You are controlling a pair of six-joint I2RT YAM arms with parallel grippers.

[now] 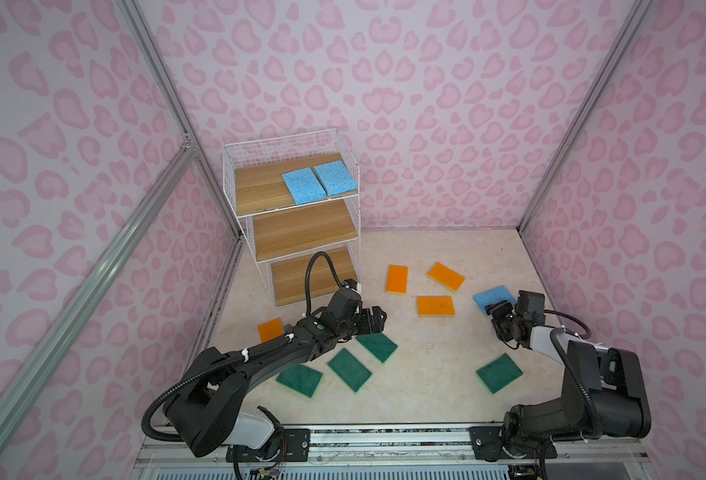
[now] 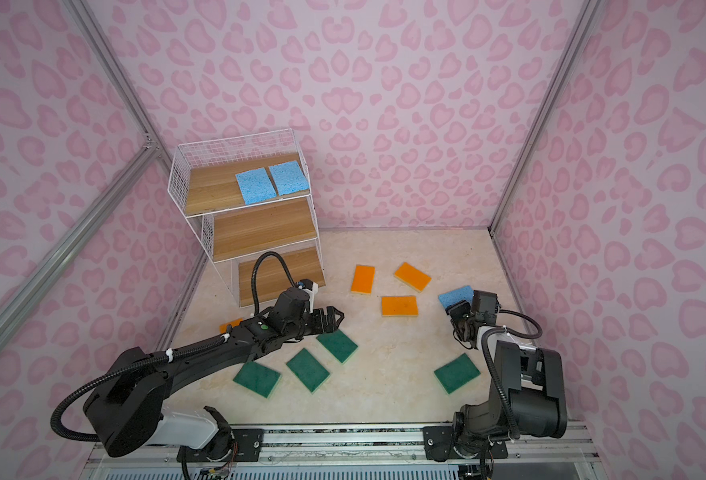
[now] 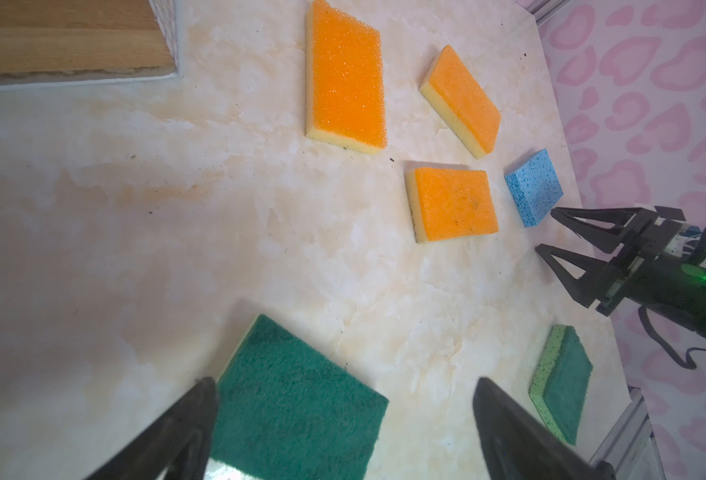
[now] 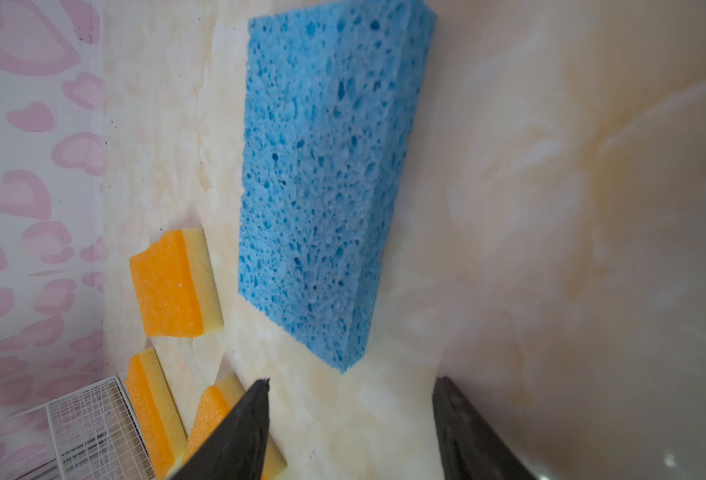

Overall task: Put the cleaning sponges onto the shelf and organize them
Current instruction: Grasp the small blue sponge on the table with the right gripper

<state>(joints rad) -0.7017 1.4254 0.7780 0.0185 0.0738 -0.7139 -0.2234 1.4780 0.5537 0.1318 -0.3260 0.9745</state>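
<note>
My right gripper (image 4: 351, 380) stands released and empty, tips just short of the blue sponge (image 4: 322, 166) lying flat at right in both top views. Closing now might just shove it away. My left gripper (image 3: 345, 381) gapes above a green sponge (image 3: 293, 395); shelf (image 1: 301, 228) upper left of centre.

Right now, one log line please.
shelf: two blue sponges | right hand: open, near third blue sponge | left hand: open, above green sponge
</note>
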